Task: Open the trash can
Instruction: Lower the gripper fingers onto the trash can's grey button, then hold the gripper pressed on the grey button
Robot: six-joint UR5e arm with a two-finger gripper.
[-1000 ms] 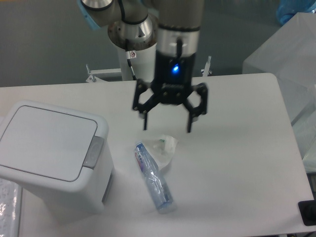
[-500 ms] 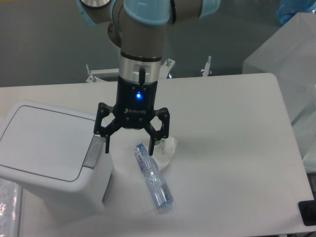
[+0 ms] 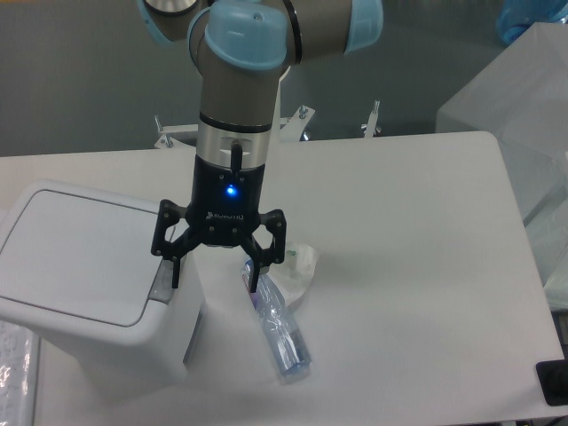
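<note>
One white bin point(image 3: 84, 266) fills the table's point(image 3: 426, 266) near left corner, its left side cut by the picture's edge and its lid flat and closed. The bin sits slightly turned, its grey latch point(image 3: 162, 282) on the right rim of the lid, facing the middle of the table; the lid's hinge side cannot be made out. At the far left bottom edge a strip of patterned material point(image 3: 13, 373) shows beside the bin. The gripper point(image 3: 216, 277) hangs spread wide, grasping nothing, one finger point(image 3: 174, 271) over the latch at the bin's right edge; whether it touches cannot be told. The other finger point(image 3: 255, 275) stands over the top end of a clear bottle point(image 3: 280, 333), which lies on the table just right of the bin, its long axis running from upper left to lower right. A crumpled white wrapper point(image 3: 300, 271) lies touching the bottle's upper end. Right of these the tabletop is bare white to its right edge, where a translucent box point(image 3: 519, 124) stands beyond the far corner and a small dark object point(image 3: 555, 382) sits at the near corner.
</note>
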